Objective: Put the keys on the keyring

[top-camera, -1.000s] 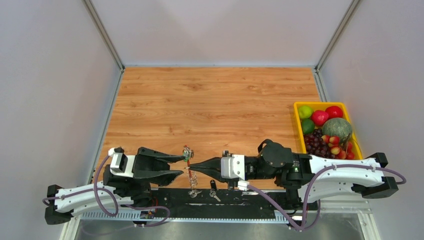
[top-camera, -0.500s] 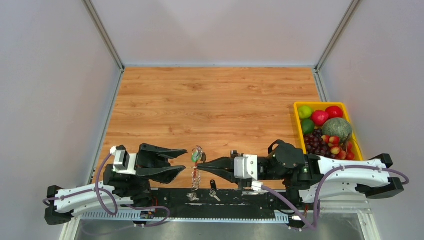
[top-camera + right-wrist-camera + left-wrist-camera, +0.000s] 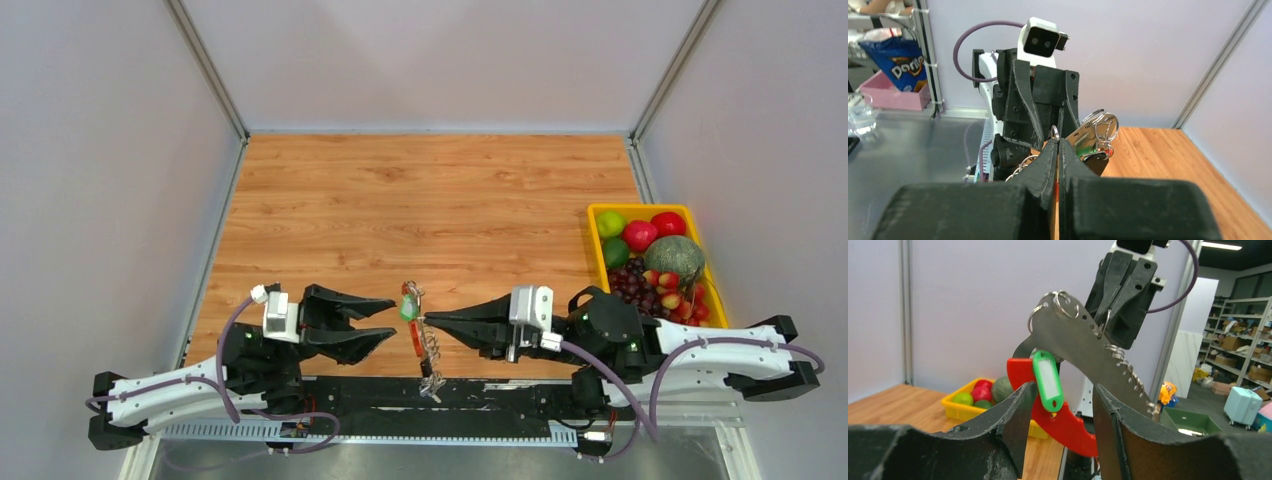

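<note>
My right gripper is shut on the keyring and holds it up above the table's near edge. The keyring's red loop, green tag and silvery ringed strip hang in front of my left gripper. That gripper is open and empty just left of the keyring, not touching it. In the right wrist view the jaws are pressed together, with the rings beside them. A small black-headed key lies below the hanging chain by the black base rail.
A yellow tray of fruit stands at the right edge of the wooden table and shows in the left wrist view. Grey walls close in the left, right and far sides.
My right gripper has moved right with the keyring still in it. My left gripper has followed to the right, staying open. The hanging chain has swung right with them.
</note>
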{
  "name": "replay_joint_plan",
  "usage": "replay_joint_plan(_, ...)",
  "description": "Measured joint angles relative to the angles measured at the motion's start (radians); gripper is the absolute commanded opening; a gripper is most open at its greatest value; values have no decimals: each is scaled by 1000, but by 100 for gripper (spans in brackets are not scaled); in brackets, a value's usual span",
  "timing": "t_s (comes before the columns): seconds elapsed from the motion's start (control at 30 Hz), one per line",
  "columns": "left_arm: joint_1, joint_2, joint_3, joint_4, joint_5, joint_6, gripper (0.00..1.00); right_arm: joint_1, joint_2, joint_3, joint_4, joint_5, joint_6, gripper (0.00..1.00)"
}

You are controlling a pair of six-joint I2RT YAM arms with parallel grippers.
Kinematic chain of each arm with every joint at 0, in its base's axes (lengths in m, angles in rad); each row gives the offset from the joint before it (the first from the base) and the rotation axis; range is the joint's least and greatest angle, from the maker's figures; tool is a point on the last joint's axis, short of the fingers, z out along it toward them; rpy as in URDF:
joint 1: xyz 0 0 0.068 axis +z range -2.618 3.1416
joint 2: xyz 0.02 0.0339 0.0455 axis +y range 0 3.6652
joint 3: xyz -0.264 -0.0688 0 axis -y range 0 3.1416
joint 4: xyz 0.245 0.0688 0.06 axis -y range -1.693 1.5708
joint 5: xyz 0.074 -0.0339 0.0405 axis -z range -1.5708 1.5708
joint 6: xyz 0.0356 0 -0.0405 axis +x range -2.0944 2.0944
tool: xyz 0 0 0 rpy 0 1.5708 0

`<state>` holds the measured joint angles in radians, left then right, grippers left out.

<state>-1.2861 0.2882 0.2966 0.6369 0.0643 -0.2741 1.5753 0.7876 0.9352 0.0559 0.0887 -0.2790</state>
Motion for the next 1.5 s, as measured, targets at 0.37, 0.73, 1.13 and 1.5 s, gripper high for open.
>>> replay_joint_plan(0.37,0,34,-3,-224,-121,-40,53,0,-219,-144,-21,294,232,0)
replay_joint_plan(0.73,0,96,-179,-451,-180,-301,59,0,-263,-142,-179,418,300,0)
replay_joint_plan(1.13,0,340,-215,-591,-127,-620,61,0,-260,-139,-243,453,312,0)
replay_joint_plan(1.5,-8,529,-215,-465,-77,-706,62,0,-260,-130,-262,453,323,0)
